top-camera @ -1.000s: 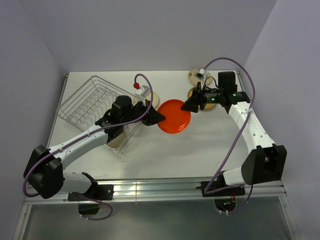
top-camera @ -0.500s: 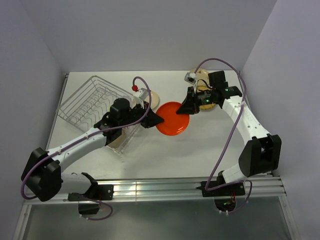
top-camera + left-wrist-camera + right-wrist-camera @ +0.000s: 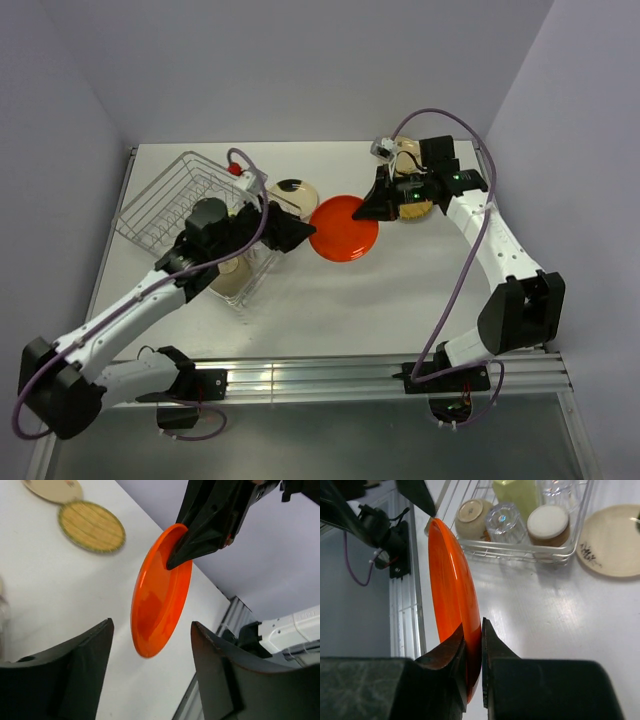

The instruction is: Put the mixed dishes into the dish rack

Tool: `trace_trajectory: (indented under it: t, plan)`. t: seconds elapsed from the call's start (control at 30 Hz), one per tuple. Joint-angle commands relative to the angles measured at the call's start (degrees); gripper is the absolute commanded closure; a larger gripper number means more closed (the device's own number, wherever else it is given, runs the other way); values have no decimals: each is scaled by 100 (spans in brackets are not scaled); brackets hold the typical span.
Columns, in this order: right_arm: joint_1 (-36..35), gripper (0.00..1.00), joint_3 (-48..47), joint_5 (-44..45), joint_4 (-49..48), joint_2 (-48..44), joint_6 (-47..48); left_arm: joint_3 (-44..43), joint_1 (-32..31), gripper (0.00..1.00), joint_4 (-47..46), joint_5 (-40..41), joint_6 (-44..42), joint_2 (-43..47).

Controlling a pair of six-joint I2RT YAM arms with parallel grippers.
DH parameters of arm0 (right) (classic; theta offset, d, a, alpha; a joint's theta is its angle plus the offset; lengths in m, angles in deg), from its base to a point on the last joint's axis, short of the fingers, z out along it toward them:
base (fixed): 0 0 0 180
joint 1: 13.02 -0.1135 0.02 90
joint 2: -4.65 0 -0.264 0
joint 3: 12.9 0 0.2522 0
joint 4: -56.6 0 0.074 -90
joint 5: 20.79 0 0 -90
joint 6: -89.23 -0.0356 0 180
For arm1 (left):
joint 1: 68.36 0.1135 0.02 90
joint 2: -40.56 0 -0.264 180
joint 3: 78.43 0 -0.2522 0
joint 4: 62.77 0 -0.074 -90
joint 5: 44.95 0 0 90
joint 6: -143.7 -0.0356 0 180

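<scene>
Orange plate (image 3: 450, 580) is hanging pinched between the right fingers (image 3: 496, 647), left fingers (image 3: 82, 672) standing open before it. Cups (image 3: 470, 517) are sitting in the rack (image 3: 512, 556); other plates (image 3: 615, 545) are lying outside.

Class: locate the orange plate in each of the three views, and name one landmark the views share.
Top external: orange plate over mid-table, right of the rack.
Left wrist: centre of the picture, tilted on edge, pinched at its top rim.
Right wrist: left of centre, edge-on, pinched at its lower rim.
Shared landmark: the right gripper clamped on the plate's rim.
</scene>
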Motion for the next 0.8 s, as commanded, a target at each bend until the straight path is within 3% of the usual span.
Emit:
trace_trajectory:
  t: [0.0, 0.13, 0.27, 0.37, 0.5, 0.63, 0.77]
  plan:
    - [-94, 100, -552, 112, -728, -203, -452, -103, 124, 29, 612, 684, -371, 823]
    - [-453, 100, -966, 778, -1194, 8, -935, -454, 186, 21, 1684, 1694, -845, 1519]
    - [-1174, 100, -1720, 2392, -1686, 377, -1674, -692, 203, 16, 2399, 2827, -1004, 2038]
    - [-1866, 100, -2457, 3370, -1924, 842, -2026, -693, 195, 16, 2627, 3207, -952, 2381]
    - [-2658, 100, -3391, 5485, -2362, 1763, -2413, -482, 195, 15, 2619, 3603, -829, 2907]
    - [-3179, 100, -4384, 6701, -2829, 2731, -2501, -376, 195, 14, 2724, 3901, -828, 3172]
    - [-3469, 100, -5447, 7275, -3400, 3837, -2308, -473, 195, 14, 2962, 4262, -969, 3331]
